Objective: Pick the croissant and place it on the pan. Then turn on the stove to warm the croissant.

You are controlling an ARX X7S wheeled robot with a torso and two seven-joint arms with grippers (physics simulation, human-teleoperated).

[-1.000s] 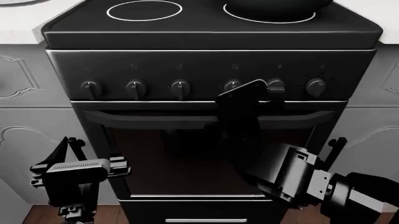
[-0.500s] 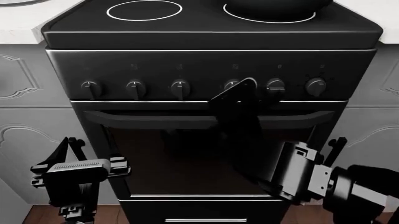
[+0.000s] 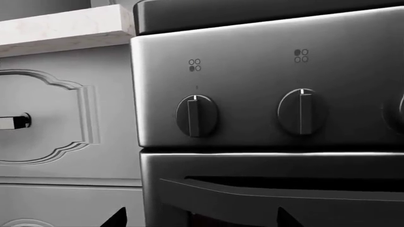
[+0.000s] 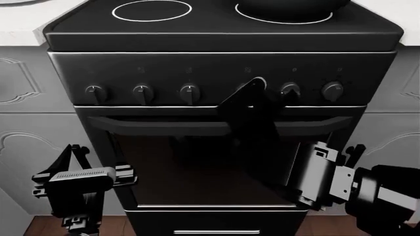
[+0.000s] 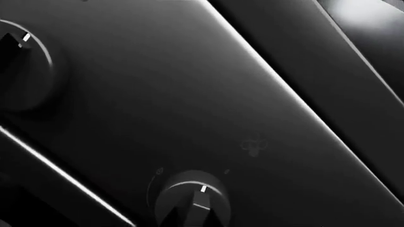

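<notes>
Knobs are lined on the stove (image 4: 223, 69) front; the right gripper (image 4: 253, 91) is raised to the fifth knob (image 5: 189, 198), presumably to turn it. Its opening cannot be told. Pan (image 4: 288, 7) sits at one o'clock; croissant unseen.

Black stove (image 4: 196, 69), right gripper (image 4: 253, 88) at fifth knob (image 4: 246, 88), left gripper (image 4: 78, 179) low

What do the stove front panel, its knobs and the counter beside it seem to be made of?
The stove front panel looks like dark brushed metal with a satin finish: soft streaky reflections. The knobs look like matte black plastic, each with a white mark, though this is uncertain. The counter looks like pale polished stone, faintly mottled.
</notes>
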